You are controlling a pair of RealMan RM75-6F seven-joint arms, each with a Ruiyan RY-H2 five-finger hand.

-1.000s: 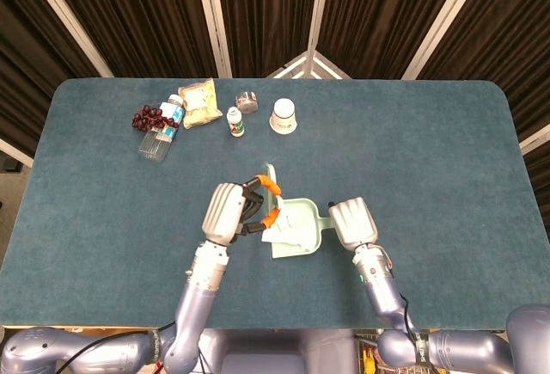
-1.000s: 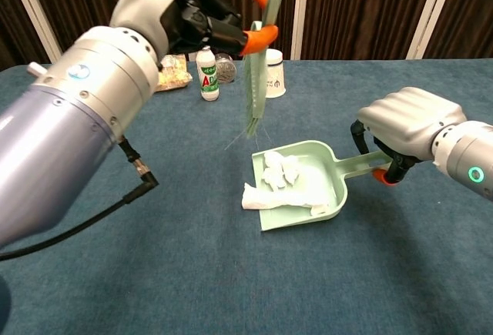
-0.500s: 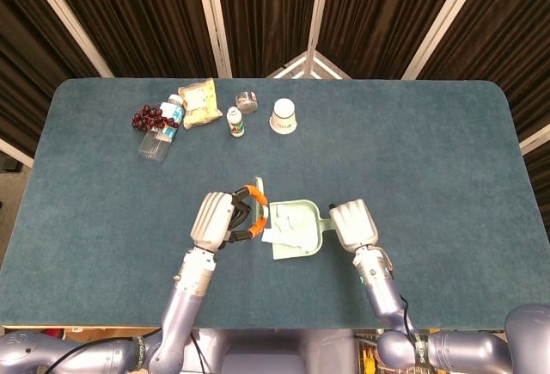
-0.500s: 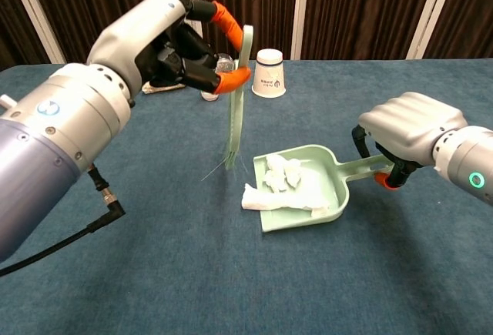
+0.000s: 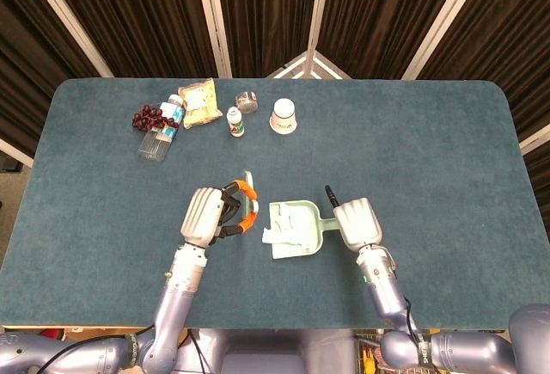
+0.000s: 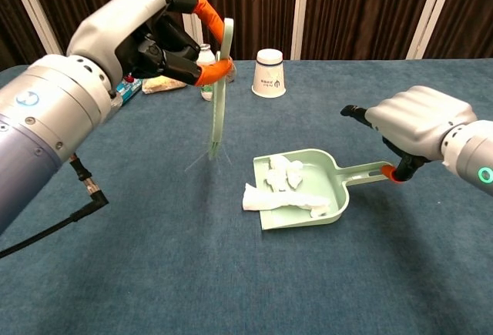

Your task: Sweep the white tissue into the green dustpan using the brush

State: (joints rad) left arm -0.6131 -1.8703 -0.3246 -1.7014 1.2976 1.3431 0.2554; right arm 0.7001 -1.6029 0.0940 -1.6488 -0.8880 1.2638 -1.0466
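Two robot hands over a big desk (image 5: 447,185) covered in blue-green felt-looking cloth, with dark curtains behind it.

Left robot hand (image 6: 146,35) is pinching the brush (image 6: 219,92) near its top between orange-tipped fingers. The brush is a thin pale green thing hanging almost upright, bristles pointing down, a few stray ones splayed out just above the cloth. It sits left of the dustpan, not touching it.

Right robot hand (image 6: 416,123) is at the end of the green dustpan (image 6: 331,173) handle, opened, a black finger lifted away from it, with an orange fingertip right at the handle tip. It doesn't look to be actually gripping, just resting there.

The dustpan is smooth mint plastic, flat on the desk, mouth facing left. White tissue (image 6: 281,185) is crumpled up inside, with one wrinkly bit hanging over the front lip onto the cloth.

Along the far side: a white paper cup (image 6: 269,72) upside down with some small print I can't read, a snack bag (image 5: 198,101), a clear plastic bottle (image 5: 161,134) lying down, a small white bottle (image 5: 234,121) with a green and red label, unreadable, and a bunch of dark grapes (image 5: 146,117).
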